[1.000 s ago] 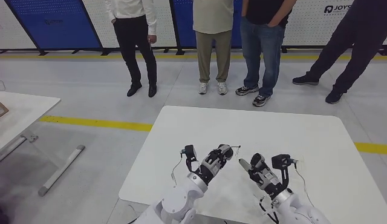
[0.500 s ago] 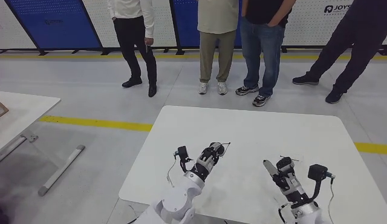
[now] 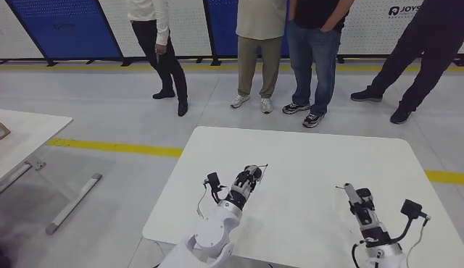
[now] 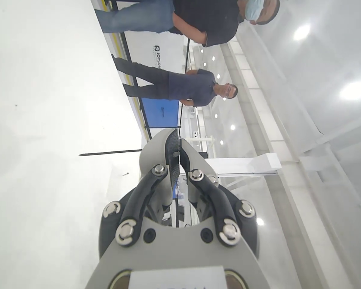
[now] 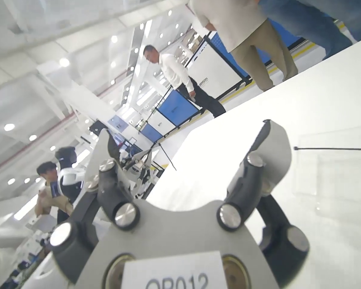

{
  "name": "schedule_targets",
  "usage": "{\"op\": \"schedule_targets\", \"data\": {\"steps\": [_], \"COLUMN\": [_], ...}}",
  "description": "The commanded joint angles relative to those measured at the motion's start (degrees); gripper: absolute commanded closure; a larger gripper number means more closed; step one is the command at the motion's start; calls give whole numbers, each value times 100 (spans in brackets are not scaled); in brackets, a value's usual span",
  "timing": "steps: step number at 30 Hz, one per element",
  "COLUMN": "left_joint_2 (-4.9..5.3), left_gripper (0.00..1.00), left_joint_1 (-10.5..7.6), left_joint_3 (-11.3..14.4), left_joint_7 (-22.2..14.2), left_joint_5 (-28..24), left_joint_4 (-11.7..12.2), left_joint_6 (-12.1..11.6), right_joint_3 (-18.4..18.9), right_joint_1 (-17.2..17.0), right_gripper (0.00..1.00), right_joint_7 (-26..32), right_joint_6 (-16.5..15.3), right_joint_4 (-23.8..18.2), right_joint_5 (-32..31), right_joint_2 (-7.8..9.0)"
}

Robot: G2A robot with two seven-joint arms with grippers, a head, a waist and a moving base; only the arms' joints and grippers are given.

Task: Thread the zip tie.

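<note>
A thin black zip tie [image 4: 183,103] sticks out sideways from between the fingertips of my left gripper [image 4: 179,135], which is shut on it. The tie's pointed tip [image 4: 108,152] juts sideways from behind one finger toward the table. From above, the left gripper [image 3: 251,171] is well above the near left part of the white table [image 3: 304,152], the zip tie [image 3: 262,166] pointing away from it. My right gripper [image 3: 349,190] is far off at the near right, and its fingers stand open [image 5: 186,130]. A thin black strip with a small head [image 5: 334,148] shows beside its finger.
The table's near edge runs just below both arms. A faint clear rectangle [image 5: 328,166] lies on the tabletop by the right gripper. Several people stand on the floor beyond the far edge. Another white table [image 3: 29,134] stands at the left.
The two grippers, close together a second ago, have parted. The right arm swung right and upward. The left gripper drew back slightly left, still holding the tie.
</note>
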Motion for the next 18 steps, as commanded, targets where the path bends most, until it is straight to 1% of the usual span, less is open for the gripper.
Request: {"op": "schedule_targets", "data": {"steps": [1,3,18], "left_joint_2": [-16,-22,-22], "left_gripper": [100,100,100], "left_joint_1": [-38,-55,-55], "left_joint_3": [25,34,34], "left_joint_7": [86,133,133], "left_joint_5": [41,85,85], "left_joint_4": [60,83,83], "left_joint_6": [-32,-58,-58], "right_joint_3": [127,177,177], "right_joint_1": [-47,-83,-83], "right_gripper": [0,0,0], "right_joint_7": [-120,-256,-256], "right_joint_6": [0,0,0], "right_joint_4": [64,97,97], "right_joint_5": [343,704,704], "right_joint_2": [-1,-21,-21]}}
